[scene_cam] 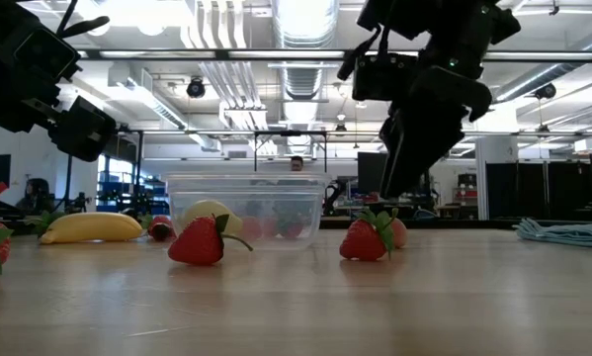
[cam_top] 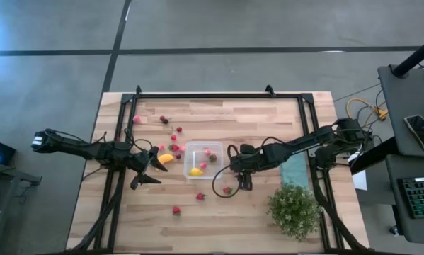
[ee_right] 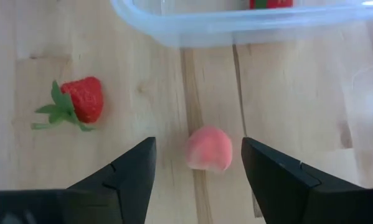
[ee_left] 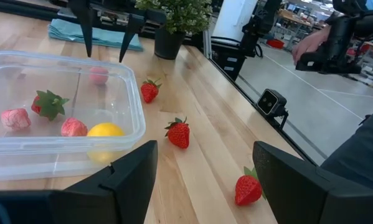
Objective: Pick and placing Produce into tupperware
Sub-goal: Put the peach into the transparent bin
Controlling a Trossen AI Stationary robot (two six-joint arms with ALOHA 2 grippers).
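Nearest the front edge of the counter (cam_top: 127, 219) lie two loose strawberries (cam_top: 176, 210), not yet collected. Just behind them the right gripper (cam_top: 241, 180) hangs low over a pink piece (ee_right: 209, 148), its fingers spread wide to either side and holding nothing; a strawberry (ee_right: 80, 101) lies just beside it. The pink piece looks like the next pick.

At mid-counter sits the tupperware (cam_top: 204, 161), already holding a lemon (ee_left: 105, 130), a strawberry and some pink pieces, so the task seems under way but well short of done. On its left side the left gripper (cam_top: 149, 170) hovers wide open and empty, near a banana-like piece (cam_top: 167, 159) that lies on the counter. Further berries (cam_top: 176, 137) are scattered toward the far left corner, all left to gather.

From above, the berries in the box are too small to count, and the arm covers part of the fruit beneath the right gripper. At the right edge, a green plant (cam_top: 294, 209) sits by a teal cloth (cam_top: 294, 168) partly overlapped by the arm.
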